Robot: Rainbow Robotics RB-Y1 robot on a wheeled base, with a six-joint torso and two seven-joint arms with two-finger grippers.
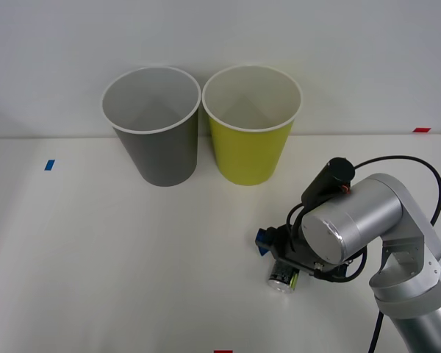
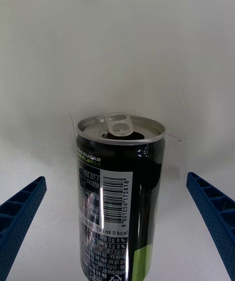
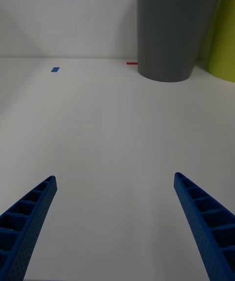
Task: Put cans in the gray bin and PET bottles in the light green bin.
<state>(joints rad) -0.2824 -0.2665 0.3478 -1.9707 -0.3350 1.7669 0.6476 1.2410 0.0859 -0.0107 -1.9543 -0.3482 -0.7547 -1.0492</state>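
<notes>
R gripper (image 2: 117, 222) low over the table (image 1: 132, 257), jaws spread wide w/ the can (image 2: 117, 197) between the fingers (image 2: 22, 212), clear gaps both sides, no contact. Can black, silver top, tab opened, lime patch, front-right of the green bin (image 1: 251, 125). L gripper (image 3: 117, 222) spread, nothing held, facing the gray bin (image 3: 174, 26).

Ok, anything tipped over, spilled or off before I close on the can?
Nothing stands out. The can lies on its side between the open right gripper fingers, dry table around it. The gray bin and light green bin stand upright.

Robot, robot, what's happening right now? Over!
Right gripper open around can, not gripping. Left gripper open over bare table. Gray bin ahead, nothing blocking.
</notes>
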